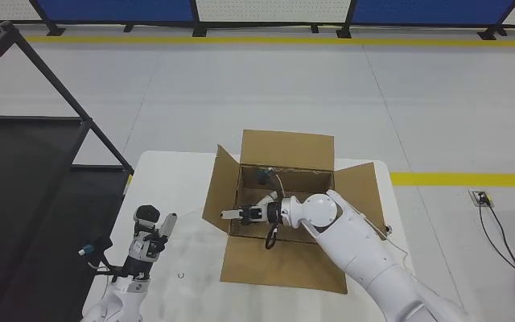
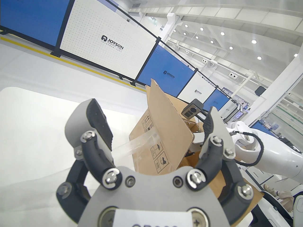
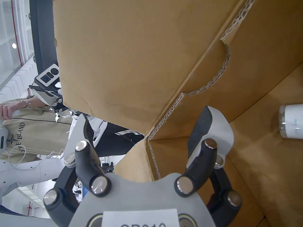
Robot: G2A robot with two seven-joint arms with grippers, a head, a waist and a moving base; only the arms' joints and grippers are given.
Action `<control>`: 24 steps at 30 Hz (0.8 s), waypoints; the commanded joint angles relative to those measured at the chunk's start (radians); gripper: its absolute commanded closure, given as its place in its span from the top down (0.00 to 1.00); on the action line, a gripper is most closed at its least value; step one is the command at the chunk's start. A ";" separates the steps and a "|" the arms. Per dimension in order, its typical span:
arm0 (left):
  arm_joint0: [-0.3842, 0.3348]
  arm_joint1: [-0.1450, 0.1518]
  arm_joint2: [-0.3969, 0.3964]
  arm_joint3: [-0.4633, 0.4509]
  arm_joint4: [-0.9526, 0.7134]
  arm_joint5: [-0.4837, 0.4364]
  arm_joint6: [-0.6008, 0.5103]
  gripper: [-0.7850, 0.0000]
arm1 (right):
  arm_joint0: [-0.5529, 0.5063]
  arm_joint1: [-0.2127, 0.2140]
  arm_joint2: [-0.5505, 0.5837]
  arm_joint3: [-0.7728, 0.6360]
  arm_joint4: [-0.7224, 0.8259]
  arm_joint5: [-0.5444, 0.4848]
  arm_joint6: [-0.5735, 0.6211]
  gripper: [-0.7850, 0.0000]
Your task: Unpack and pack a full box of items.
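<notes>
Roughly mid-table, a touch toward 3 o'clock, the brown corrugated cardboard box (image 1: pixel 287 150) stands on the white table (image 1: pixel 173 173) with all four flaps spread outward. At the box's 9 o'clock wall sits the right gripper (image 3: pixel 144 115), jaws apart and holding nothing. One finger is inside the box and the other outside, with the wall's cut edge in the gap between them. The right wrist view adds a white cylindrical container (image 3: pixel 291 124) on the cardboard inside the box. Well apart, at about 8 o'clock from the box, the left gripper (image 2: pixel 152 106) hovers over the table, jaws wide and empty. Its wrist view adds a strip of clear tape (image 2: pixel 139 144) on the box's outer side. Around the table lies a pale grey floor (image 1: pixel 241 80) crossed by yellow lines (image 1: pixel 451 179). Blue and white fence panels (image 2: pixel 104 41) close the room at 12 o'clock, and a black metal frame (image 1: pixel 56 88) stands at 9 o'clock.
</notes>
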 commanded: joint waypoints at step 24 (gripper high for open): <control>0.000 0.000 0.000 0.000 0.000 0.000 0.000 1.00 | -0.004 -0.011 0.014 -0.014 0.047 -0.074 0.244 1.00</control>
